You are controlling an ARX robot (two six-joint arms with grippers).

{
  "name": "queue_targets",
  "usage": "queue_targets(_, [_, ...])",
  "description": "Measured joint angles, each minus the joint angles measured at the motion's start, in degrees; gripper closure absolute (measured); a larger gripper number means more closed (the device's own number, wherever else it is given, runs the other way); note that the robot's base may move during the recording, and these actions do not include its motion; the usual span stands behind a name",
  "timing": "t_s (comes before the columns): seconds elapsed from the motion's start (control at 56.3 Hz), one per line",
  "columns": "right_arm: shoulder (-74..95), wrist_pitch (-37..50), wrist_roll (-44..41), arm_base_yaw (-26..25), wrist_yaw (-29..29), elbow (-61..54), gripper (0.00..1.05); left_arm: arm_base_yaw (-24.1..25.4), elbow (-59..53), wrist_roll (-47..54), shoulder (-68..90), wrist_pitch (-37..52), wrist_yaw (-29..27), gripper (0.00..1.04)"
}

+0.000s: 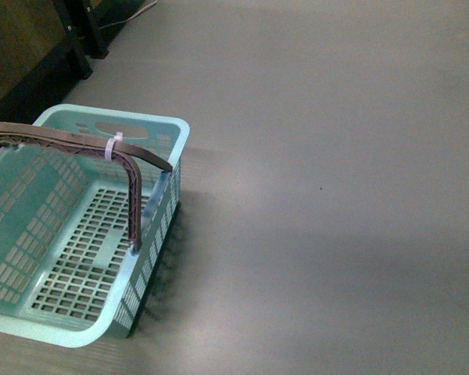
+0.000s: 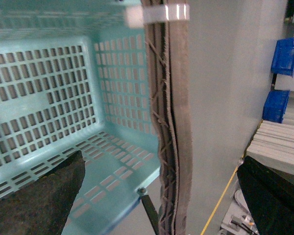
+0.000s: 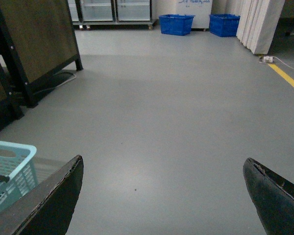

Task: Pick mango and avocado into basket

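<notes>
The light teal basket (image 1: pixel 62 234) stands at the left of the front view with nothing in it, its brownish-grey handles (image 1: pixel 133 195) upright and bound with a white zip tie (image 1: pixel 113 147). My left gripper (image 2: pixel 161 196) is open just above the basket (image 2: pixel 49 107), its fingers (image 2: pixel 44 200) straddling the handles (image 2: pixel 169 122). My right gripper (image 3: pixel 164 196) is open over bare grey floor, with the basket's corner (image 3: pixel 12 169) off to one side. The mango and the avocado are out of view. Neither arm shows in the front view.
Grey floor (image 1: pixel 336 195) spreads to the right of the basket. Dark furniture legs (image 1: pixel 82 39) and a cable stand at the far left. In the right wrist view, blue crates (image 3: pixel 176 23) and a yellow floor line (image 3: pixel 289 78) lie far off.
</notes>
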Motion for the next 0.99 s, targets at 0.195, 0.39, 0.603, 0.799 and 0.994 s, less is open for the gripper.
queue_targets(0.195, [0.0,0.0,0.0,0.0,0.0,0.0,0.09,-4.5,8.2,-2.1,7.5,1.3,-0.8,0.09])
queue_targets(0.39, [0.0,0.0,0.0,0.0,0.0,0.0,0.09,-7.1,13.8,-3.2,13.1,1.3,-2.1,0.09])
queue_targets(0.603, [0.0,0.0,0.0,0.0,0.0,0.0,0.09,-8.0,18.1,-3.5,16.9,0.2,-4.3,0.39])
queue_targets(0.799, [0.0,0.0,0.0,0.0,0.0,0.0,0.09,-8.0,18.6,-5.6,17.4,-0.3,-5.3,0.70])
queue_targets(0.994, [0.0,0.0,0.0,0.0,0.0,0.0,0.09,-8.3,15.2,-7.6,15.2,1.7,-5.0,0.77])
